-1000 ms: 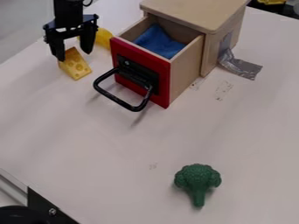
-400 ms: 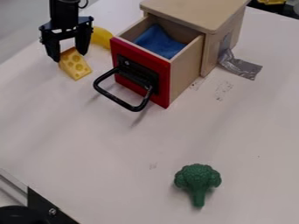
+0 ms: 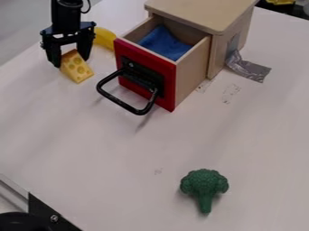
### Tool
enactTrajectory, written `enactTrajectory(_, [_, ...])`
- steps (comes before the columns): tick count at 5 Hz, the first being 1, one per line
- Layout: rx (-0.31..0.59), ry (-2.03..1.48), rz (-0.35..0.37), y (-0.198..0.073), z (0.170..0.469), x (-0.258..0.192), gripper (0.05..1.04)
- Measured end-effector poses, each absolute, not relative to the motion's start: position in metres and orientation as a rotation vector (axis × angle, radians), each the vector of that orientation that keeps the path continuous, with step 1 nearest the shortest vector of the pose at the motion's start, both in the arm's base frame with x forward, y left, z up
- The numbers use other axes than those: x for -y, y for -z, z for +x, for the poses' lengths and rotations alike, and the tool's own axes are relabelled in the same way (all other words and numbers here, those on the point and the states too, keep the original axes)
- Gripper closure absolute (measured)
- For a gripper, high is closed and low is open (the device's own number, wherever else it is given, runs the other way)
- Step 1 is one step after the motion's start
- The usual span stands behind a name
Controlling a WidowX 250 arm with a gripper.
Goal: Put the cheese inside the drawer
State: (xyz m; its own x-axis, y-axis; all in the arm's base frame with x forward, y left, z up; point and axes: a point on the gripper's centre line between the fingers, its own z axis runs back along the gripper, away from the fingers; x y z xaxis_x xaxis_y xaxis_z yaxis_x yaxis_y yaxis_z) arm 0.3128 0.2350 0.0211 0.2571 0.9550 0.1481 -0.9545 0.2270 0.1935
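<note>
The black two-finger gripper [image 3: 70, 61] is hanging with jaws apart about the far end of the holed yellow cheese wedge [image 3: 77, 69], near the open, red-fronted wooden drawer [image 3: 167, 70].

Count taken, by kind. Cheese wedge [image 3: 77, 70]: one. Broccoli [image 3: 204, 182]: one, near side. Curved yellow object [image 3: 104, 38]: one, far left. Wooden cabinet [image 3: 199, 12]: one. Drawer [image 3: 192, 81]: one. Black handle [image 3: 122, 105]: one. Blue cloth [image 3: 161, 44]: one. Silver tape piece [image 3: 250, 70]: one. White bench [image 3: 109, 158]: one.
</note>
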Motion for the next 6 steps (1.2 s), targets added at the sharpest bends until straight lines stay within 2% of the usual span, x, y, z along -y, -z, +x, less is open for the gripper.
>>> enactTrajectory(1, [-0.012, -1.317, 0.277, -0.018, 0.311, -0.236, 0.135])
enactTrajectory(2, [-0.014, -1.321, 0.281, -0.015, 0.310, -0.236, 0.294])
enactTrajectory(4, [-0.031, -1.327, 0.266, -0.015, 0.309, -0.233, 0.300])
enactTrajectory(5, [-0.045, -1.281, 0.200, -0.032, 0.312, -0.223, 0.302])
enactTrajectory(6, [0.000, -1.207, 0.120, -0.073, 0.321, -0.203, 0.302])
